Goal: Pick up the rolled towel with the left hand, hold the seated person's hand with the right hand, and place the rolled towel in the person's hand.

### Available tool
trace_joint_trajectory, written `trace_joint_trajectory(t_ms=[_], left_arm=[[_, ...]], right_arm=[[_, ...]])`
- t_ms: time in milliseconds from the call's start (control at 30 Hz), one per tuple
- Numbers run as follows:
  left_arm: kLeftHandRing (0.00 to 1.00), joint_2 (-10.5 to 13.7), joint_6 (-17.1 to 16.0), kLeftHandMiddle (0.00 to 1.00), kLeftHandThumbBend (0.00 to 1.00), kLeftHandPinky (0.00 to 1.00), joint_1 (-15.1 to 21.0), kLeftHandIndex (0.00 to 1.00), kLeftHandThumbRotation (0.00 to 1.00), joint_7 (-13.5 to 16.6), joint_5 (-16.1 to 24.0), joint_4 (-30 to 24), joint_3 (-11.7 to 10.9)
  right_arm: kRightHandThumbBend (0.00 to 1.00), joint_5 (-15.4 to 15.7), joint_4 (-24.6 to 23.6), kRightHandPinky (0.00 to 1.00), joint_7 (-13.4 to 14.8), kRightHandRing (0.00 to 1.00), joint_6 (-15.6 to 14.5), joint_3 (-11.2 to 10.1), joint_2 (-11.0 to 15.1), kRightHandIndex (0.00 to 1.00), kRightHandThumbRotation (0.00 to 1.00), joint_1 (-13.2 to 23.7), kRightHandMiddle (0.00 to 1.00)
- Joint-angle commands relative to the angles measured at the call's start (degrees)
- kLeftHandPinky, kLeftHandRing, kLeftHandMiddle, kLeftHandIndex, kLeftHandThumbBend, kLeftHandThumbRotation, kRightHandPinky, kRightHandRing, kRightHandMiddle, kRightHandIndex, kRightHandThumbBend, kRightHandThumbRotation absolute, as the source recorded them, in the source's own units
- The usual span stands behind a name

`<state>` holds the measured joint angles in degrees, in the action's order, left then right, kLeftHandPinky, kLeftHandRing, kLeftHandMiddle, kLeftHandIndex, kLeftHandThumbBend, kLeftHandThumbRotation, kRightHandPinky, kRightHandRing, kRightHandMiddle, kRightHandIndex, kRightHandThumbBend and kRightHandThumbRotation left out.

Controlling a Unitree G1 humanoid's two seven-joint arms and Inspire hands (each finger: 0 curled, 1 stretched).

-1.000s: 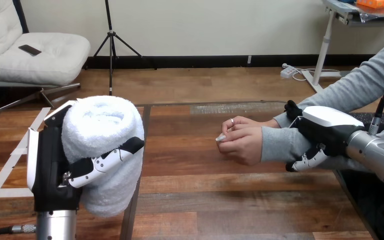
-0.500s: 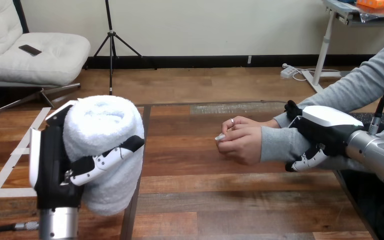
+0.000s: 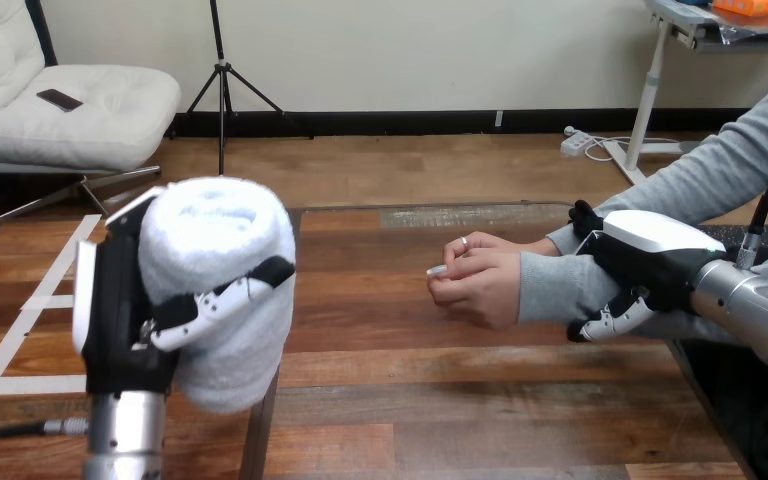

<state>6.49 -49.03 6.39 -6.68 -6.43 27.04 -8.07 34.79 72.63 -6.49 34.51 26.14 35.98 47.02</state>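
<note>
A white rolled towel (image 3: 222,290) stands upright in my left hand (image 3: 125,310) at the lower left, raised above the table, with my fingers and thumb curled round it. At the right my right hand (image 3: 650,262) is shut on the person's wrist, fingers over the grey sleeve and thumb under it. The person's hand (image 3: 478,280) sticks out to the left of my right hand, loosely curled, held just over the wooden table (image 3: 390,330). A wide gap of table lies between the towel and the person's hand.
The person's grey-sleeved arm (image 3: 730,170) comes in from the upper right. The table's far edge (image 3: 430,208) runs behind the person's hand. White tape strips (image 3: 20,330) mark the table's left part.
My left hand has carried the towel a little to the right, toward the person's hand. My right hand and the person's hand have barely moved.
</note>
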Motion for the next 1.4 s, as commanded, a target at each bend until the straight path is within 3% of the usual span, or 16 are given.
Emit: trace_joint_trajectory(t_ms=[0, 300, 567, 967, 1367], left_arm=[[0.34, 2.4, -0.9, 0.40, 0.64, 0.30, 7.6, 0.42, 0.00, -2.4, -1.2, -0.5, 0.1], [0.33, 4.1, 0.8, 0.39, 0.63, 0.29, 10.3, 0.41, 0.00, -6.5, -1.2, 0.0, 0.9], [0.31, 4.1, 0.8, 0.37, 0.65, 0.27, 13.3, 0.40, 0.00, -8.5, -1.6, 2.3, 0.6], [0.31, 3.3, 0.6, 0.37, 0.63, 0.27, 16.9, 0.39, 0.00, -9.0, -2.0, 6.2, -0.1], [0.31, 1.5, 1.3, 0.37, 0.61, 0.28, 18.0, 0.39, 0.00, -7.9, -2.6, 7.2, -0.2]], right_arm=[[0.60, -1.6, -1.6, 0.29, 0.9, 0.32, 1.5, -2.0, -0.4, 0.36, 0.20, 2.2, 0.37], [0.60, -1.7, -1.6, 0.28, 0.8, 0.31, 2.0, -1.9, -0.5, 0.35, 0.21, 2.3, 0.36], [0.61, -1.8, -1.5, 0.28, 0.9, 0.31, 1.9, -1.9, -0.7, 0.34, 0.23, 2.5, 0.35], [0.61, -1.8, -1.5, 0.28, 0.8, 0.31, 1.9, -1.8, -0.8, 0.34, 0.25, 2.8, 0.35], [0.61, -1.7, -1.7, 0.27, 0.4, 0.30, 1.5, -1.7, -1.0, 0.33, 0.26, 3.3, 0.35]])
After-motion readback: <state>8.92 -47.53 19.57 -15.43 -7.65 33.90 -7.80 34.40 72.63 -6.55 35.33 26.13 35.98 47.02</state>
